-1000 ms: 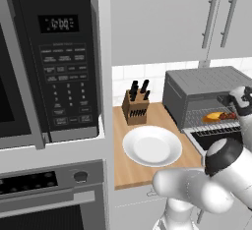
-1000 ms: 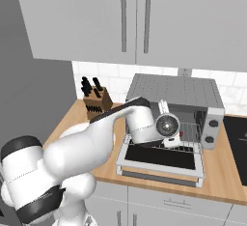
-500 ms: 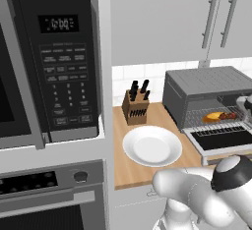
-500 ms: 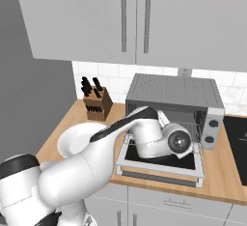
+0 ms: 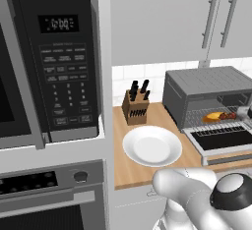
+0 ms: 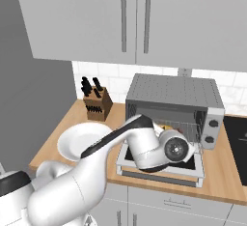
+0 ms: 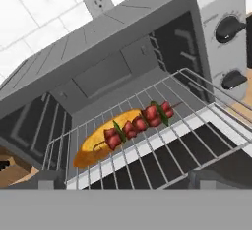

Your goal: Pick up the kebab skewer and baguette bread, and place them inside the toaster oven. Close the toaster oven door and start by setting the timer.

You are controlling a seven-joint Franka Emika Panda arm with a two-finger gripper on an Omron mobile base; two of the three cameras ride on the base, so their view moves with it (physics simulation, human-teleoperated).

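arm bent low, tool (image 7: 126, 177) wide apart, empty

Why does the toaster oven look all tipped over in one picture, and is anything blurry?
In the hand view the toaster oven looks tilted because that camera rolls with the hand; the kebab skewer and baguette bread on the rack look sharp. In the left base view the microwave keypad lettering is too small to read. In the right base view lighting is flat, without glare.

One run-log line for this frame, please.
tool: open, empty | kebab skewer, baguette bread: on rack | toaster oven door: down
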